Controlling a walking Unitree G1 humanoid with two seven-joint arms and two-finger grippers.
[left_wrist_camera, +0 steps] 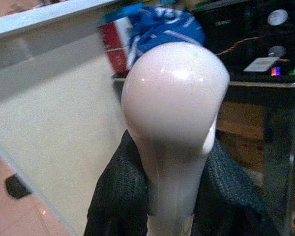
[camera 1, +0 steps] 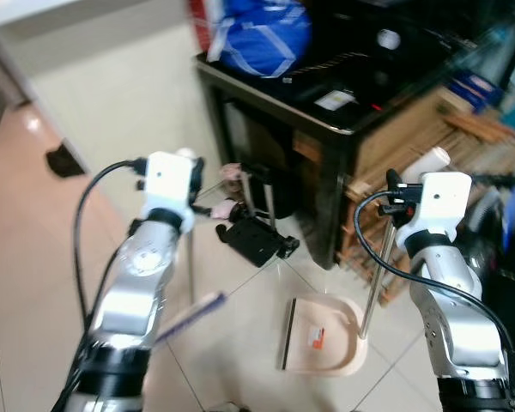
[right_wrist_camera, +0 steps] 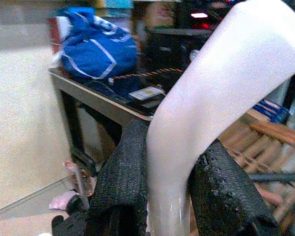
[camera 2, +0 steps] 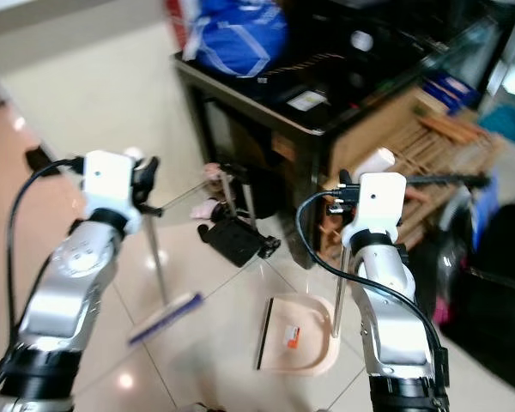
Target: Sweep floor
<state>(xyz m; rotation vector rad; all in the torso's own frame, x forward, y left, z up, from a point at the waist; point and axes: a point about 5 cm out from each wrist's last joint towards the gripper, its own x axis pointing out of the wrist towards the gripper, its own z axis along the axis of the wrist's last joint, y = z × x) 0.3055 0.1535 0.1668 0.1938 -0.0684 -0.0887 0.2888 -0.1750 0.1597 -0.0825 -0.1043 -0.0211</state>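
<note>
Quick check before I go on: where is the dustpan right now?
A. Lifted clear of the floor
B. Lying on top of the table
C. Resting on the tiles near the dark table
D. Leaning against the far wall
C: the dustpan sits flat on the floor tiles beside the dark table, its upright handle gripped by the right gripper.
</note>
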